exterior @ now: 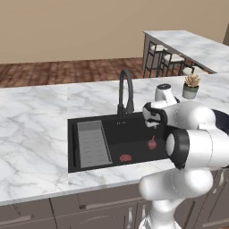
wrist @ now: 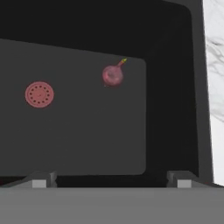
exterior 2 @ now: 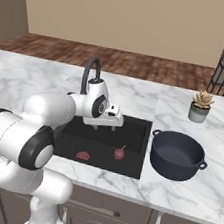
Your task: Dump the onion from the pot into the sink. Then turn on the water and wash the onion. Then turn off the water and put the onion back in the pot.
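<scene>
Small reddish-purple onion (wrist: pixel 113 75) w/ pointed tip lies on the floor of the large black rectangular recessed sink (exterior: pixel 71 147), toward its right end, near but apart from the flat red drain disc (wrist: pixel 39 94). No blue stream at the black gooseneck faucet (exterior: pixel 125 89), so water looks off; whether the wash is done can't be told. Wide round dark navy-grey pot (exterior 2: pixel 177 154) sits empty on the white marble tabletop (exterior: pixel 31 116) just right of the sink. Small pale planter w/ spiky plant (exterior 2: pixel 201 107) stands behind the pot, well apart from the sink.

White two-finger tool (wrist: pixel 111 178) hangs over the sink's right half, pointing down; jaws stand wide apart, nothing between them. Onion is off-centre in the hand view, so the tool isn't lined up over it.

Handling, by judgement: onion is light, firm, round, smooth-skinned, so probably slippery & prone to roll or squirt out if pinched off-centre. Best hold: across the bulb's widest part, not by the tip.

Room: sink floor round the onion is bare, w/ open space on the drain side. Right sink wall is close to the onion, so approach from above, fingers clear of that wall. Grey ribbed tray insert (exterior: pixel 93 144) at the sink's left end is well out of the way. Faucet at the back rim is the one tall thing to steer round.
</scene>
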